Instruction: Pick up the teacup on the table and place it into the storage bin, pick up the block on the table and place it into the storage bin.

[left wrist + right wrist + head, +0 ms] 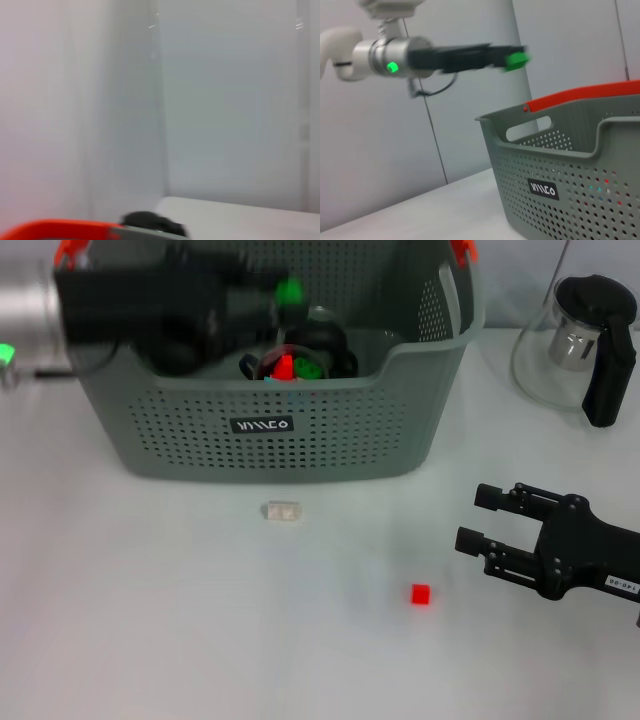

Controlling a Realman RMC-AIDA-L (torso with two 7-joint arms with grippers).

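The left gripper (pixel 285 292) is seen held out over the storage bin (pixel 300 440), clenched on a small green block (pixel 289 290); in the right wrist view the same green block (pixel 516 59) is shown pinched at the tip of the black fingers, well above the basket's rim. The right gripper (pixel 490 525) is held low over the table (pixel 150 620) at the robot's right, its two black fingers spread apart and nothing between them.

A small red block (pixel 420 594) is left on the table just beside the right gripper. It is judged to be light, rigid and flat-sided, so a pinch across two opposite faces should hold it; being so small, it could be nudged away by a finger that lands off-centre. A pale translucent piece (pixel 282 511) lies in front of the bin; what it is cannot be told.

The bin is of grey-green perforated plastic with rounded corners, an orange-red handle (pixel 580 95) and a black label (pixel 262 425). Inside it, a dark rounded object with red and green bits is seen (pixel 300 355). A glass pot with a black handle (pixel 580 340) stands at the right.
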